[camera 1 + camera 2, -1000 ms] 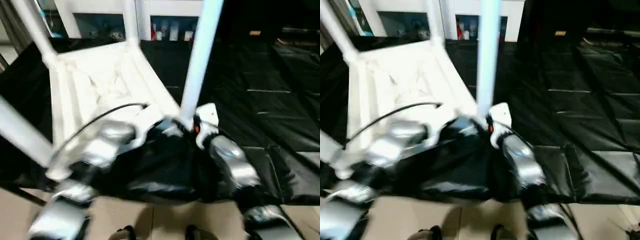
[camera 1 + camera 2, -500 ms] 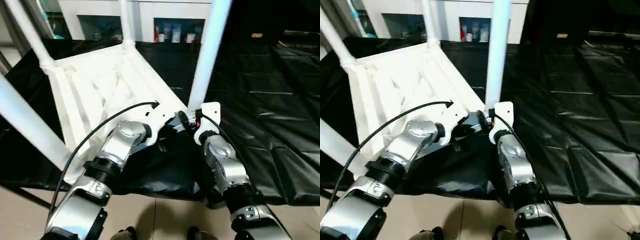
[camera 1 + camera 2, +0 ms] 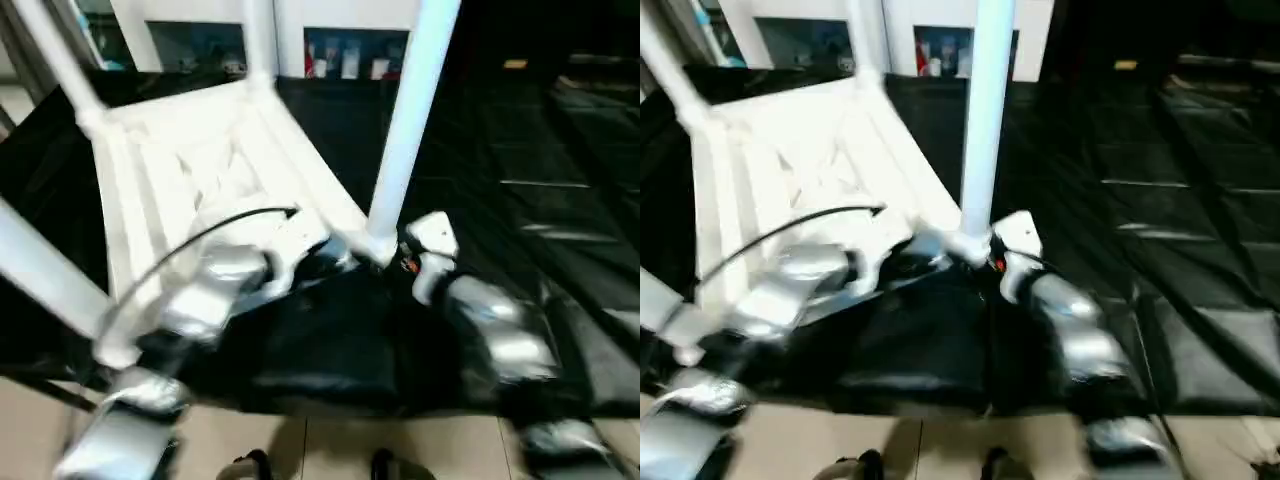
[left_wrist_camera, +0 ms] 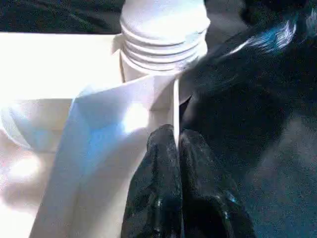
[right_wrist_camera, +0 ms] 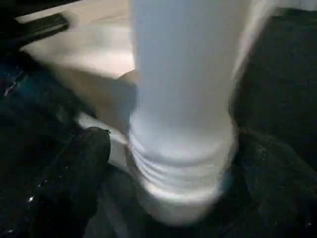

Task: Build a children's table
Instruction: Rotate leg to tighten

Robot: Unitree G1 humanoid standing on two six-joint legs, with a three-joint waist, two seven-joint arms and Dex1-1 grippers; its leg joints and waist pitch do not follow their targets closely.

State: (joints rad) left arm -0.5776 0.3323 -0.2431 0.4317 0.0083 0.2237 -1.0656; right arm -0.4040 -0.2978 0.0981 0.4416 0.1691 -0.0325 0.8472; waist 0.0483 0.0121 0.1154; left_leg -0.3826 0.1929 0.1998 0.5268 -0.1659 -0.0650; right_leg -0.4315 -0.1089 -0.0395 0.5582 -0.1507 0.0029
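My left gripper (image 4: 177, 148) pinches a thin rib of the white plastic tabletop (image 3: 190, 170), which lies ribbed underside up on the black sheet (image 3: 560, 180). My right gripper (image 3: 405, 262) sits at the flared, ridged base of the near right leg (image 3: 405, 130); its fingers are open. Three more smooth white tube legs stand in the other corner sockets.

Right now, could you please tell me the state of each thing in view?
Table top: upside down, ribbed underside up.
Near leg: upright in its corner socket.
Far legs: upright in sockets.
Left gripper: shut on the top's edge rib.
Right gripper: at the near leg's base.
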